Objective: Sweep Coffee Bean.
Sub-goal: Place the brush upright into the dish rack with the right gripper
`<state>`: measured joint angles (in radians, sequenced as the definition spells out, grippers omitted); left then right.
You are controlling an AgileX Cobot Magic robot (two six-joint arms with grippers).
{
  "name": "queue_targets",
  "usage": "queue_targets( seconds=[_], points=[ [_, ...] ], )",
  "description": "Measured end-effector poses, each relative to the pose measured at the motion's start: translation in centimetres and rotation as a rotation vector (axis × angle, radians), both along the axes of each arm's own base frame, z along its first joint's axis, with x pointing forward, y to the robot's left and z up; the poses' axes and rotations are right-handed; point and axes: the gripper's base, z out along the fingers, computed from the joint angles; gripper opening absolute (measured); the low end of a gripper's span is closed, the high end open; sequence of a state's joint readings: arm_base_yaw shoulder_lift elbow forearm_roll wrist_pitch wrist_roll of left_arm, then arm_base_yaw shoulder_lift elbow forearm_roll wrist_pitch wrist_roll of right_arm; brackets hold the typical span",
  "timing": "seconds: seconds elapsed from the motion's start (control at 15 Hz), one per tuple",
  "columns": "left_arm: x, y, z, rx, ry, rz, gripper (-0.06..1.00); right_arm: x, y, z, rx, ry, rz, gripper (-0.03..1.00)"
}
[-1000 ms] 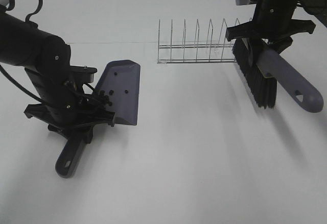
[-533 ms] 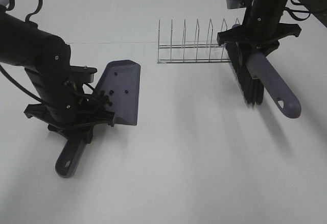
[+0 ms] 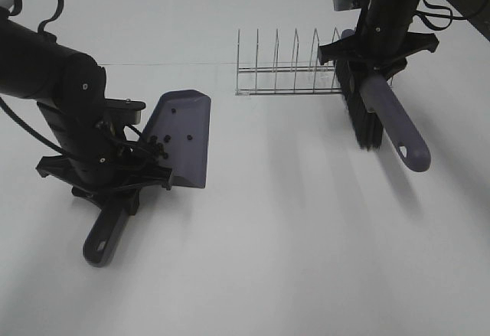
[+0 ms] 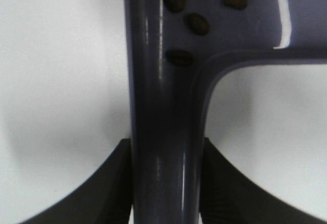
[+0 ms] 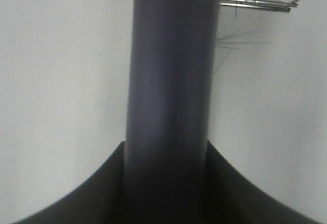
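Note:
My left gripper point(image 3: 115, 187) is shut on the handle point(image 4: 166, 147) of the purple-grey dustpan point(image 3: 186, 138), which rests on the white table at the left. Several small dark coffee beans point(image 3: 160, 141) lie in the pan, bunched near its handle end, and show close up in the left wrist view point(image 4: 196, 23). My right gripper point(image 3: 373, 49) is shut on the grey handle point(image 5: 171, 91) of the brush point(image 3: 398, 125) and holds it above the table at the back right. The black bristles point(image 3: 360, 114) hang beside the wire rack's right end.
A wire dish rack point(image 3: 289, 68) stands at the back centre, its bars visible in the right wrist view point(image 5: 255, 2). The table's far edge runs behind it.
My right gripper has carried the brush leftward and back, from the right edge to beside the rack's right end. The left arm, dustpan and beans have not moved.

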<state>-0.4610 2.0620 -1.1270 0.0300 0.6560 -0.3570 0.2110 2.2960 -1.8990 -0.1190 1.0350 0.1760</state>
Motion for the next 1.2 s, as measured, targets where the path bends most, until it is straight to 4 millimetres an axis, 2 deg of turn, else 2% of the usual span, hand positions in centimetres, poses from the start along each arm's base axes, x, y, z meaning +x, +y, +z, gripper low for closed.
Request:
queue_targets(
  seconds=[0.4, 0.87, 0.93, 1.07, 1.2],
  points=[
    [0.0, 0.0, 0.0, 0.000, 0.000, -0.006, 0.34, 3.5, 0.5, -0.1, -0.013, -0.041, -0.011, 0.31],
    [0.0, 0.0, 0.0, 0.000, -0.001, -0.015, 0.34, 4.2, 0.5, -0.4, -0.017, -0.068, -0.030, 0.32],
    [0.0, 0.0, 0.0, 0.000, -0.001, -0.016, 0.34, 4.2, 0.5, -0.5, -0.017, -0.070, -0.031, 0.39],
    [0.0, 0.0, 0.0, 0.000, -0.001, -0.017, 0.34, 4.3, 0.5, -0.3, -0.013, -0.084, -0.029, 0.61],
    [0.0, 0.0, 0.0, 0.000, -0.001, -0.017, 0.34, 4.5, 0.6, -0.2, -0.011, -0.098, -0.028, 0.71]
  ],
)
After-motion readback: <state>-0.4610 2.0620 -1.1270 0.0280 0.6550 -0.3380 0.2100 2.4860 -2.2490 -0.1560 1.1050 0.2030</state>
